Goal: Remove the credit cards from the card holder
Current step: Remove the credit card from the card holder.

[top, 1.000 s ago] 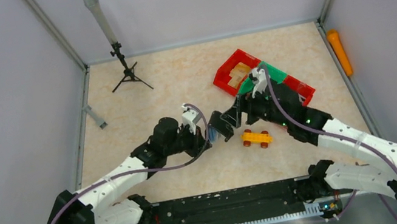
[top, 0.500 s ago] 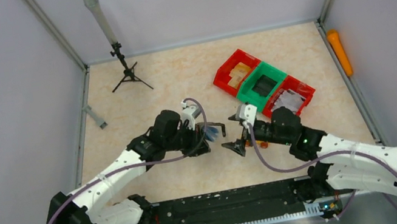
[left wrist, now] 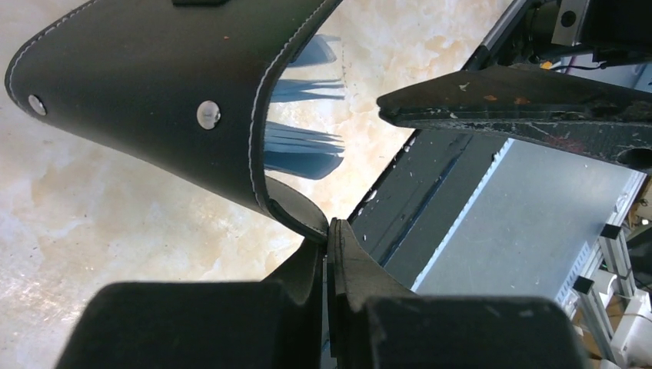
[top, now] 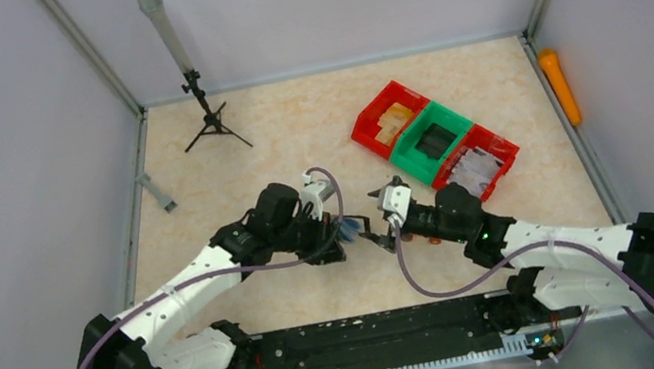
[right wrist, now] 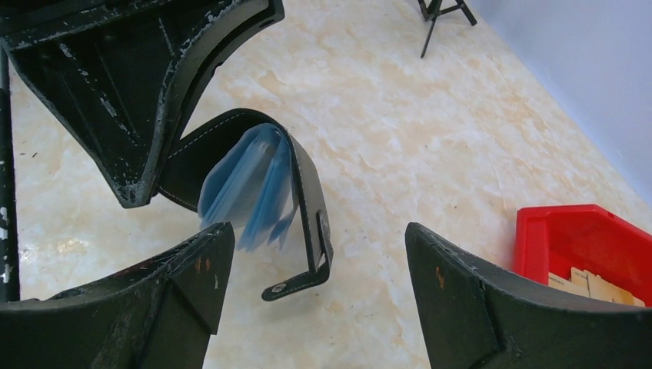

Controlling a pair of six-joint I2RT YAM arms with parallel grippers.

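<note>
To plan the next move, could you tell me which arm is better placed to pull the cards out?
Right. The right gripper is open, facing the blue cards in the holder; the left gripper is shut on the holder's edge.

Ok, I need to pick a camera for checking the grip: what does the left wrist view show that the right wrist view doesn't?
Only left wrist: the left gripper pinched shut on the card holder at its edge, and silver studs on its black outer face. Only right wrist: the holder's strap tab, a red bin, a tripod's feet, and the right gripper standing open. Both: the holder and its blue sleeves.
</note>
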